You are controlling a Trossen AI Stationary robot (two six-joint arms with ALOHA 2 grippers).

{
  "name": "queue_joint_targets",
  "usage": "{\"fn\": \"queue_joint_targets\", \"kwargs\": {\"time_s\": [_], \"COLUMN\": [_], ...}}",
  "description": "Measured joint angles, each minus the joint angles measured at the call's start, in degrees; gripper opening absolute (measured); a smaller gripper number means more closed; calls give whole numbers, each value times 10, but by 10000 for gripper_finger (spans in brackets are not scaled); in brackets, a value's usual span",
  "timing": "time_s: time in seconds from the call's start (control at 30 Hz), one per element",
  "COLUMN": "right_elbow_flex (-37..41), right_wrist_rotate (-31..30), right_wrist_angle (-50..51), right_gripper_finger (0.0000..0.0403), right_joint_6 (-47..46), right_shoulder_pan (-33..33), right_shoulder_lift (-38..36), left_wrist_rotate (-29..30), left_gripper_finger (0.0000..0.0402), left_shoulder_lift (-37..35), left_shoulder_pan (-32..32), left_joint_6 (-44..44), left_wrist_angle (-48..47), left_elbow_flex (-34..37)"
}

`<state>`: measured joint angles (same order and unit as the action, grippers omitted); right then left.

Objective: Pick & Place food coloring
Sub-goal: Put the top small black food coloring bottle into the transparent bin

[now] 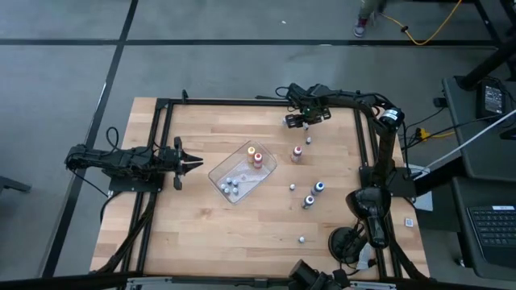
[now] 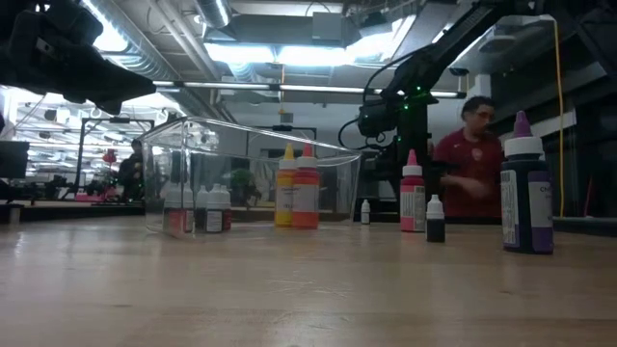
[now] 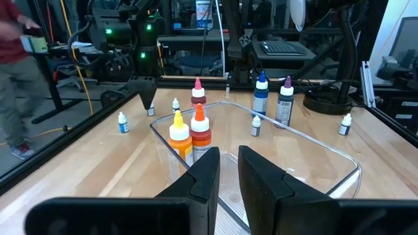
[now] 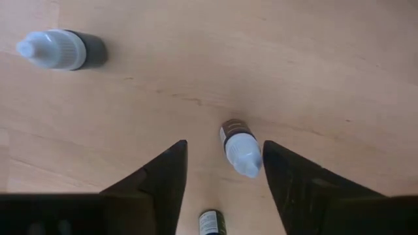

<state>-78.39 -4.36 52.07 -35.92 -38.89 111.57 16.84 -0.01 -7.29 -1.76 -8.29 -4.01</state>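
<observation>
The food coloring bottles stand upright. A yellow (image 1: 251, 150) and an orange one (image 1: 258, 159) and several tiny pale ones (image 1: 230, 186) stand in the clear tray (image 1: 269, 164). Others stand on the table: pink (image 1: 297, 153), blue (image 1: 319, 188), purple (image 1: 309, 201) and tiny ones (image 1: 301, 238). My right gripper (image 1: 297, 121) hangs open at the far edge and points down. Its fingers (image 4: 163, 179) stand on either side of a tiny white-capped bottle (image 4: 240, 150) without touching it. My left gripper (image 1: 193, 163) waits level at the tray's left, open by a narrow gap (image 3: 228, 176), and empty.
Another tiny bottle (image 4: 62, 50) stands beside the right gripper, and one more (image 4: 212, 224) stands near the one between the fingers. A black frame (image 1: 165, 103) borders the table. A person in a red shirt (image 2: 472, 159) stands beyond the far edge.
</observation>
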Motion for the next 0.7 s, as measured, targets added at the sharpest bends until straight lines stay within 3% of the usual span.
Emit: {"fn": "queue_joint_targets", "kwargs": {"time_s": [0.7], "right_elbow_flex": [0], "right_wrist_rotate": [16], "right_wrist_angle": [0], "right_gripper_finger": [86], "right_joint_6": [-1], "right_shoulder_pan": [0], "right_shoulder_lift": [0], "left_wrist_rotate": [0], "left_gripper_finger": [55], "left_shoulder_lift": [0], "left_shoulder_pan": [0], "left_joint_6": [0], "left_wrist_angle": [0], "left_elbow_flex": [0]}}
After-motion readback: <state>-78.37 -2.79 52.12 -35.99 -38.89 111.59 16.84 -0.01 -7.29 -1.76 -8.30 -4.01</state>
